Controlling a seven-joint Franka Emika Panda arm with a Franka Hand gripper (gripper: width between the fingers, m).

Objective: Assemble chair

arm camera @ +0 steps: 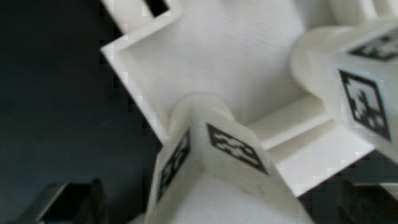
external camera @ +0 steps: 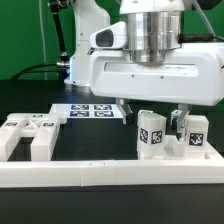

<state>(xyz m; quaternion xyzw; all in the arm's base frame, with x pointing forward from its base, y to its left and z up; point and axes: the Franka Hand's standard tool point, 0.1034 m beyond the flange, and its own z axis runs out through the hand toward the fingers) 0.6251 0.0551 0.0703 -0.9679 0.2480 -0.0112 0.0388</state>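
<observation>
We are seeing the fingers hanging spread apart, gripping nothing, straddling an upright tagged chair block at the exterior view's lower right. A second tagged block is standing just beside it. More chair parts are lying at lower left on the black surface, behind the white border rail.

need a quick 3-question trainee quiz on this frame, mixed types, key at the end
1. True or false: the marker board lies on the exterior view's left of the gripper.
2. What shows between the jaws? A. a tagged chair part B. a screwdriver C. nothing
3. Fill in: the jaws stand ___.
Key: 1 true; 2 A; 3 open.
</observation>
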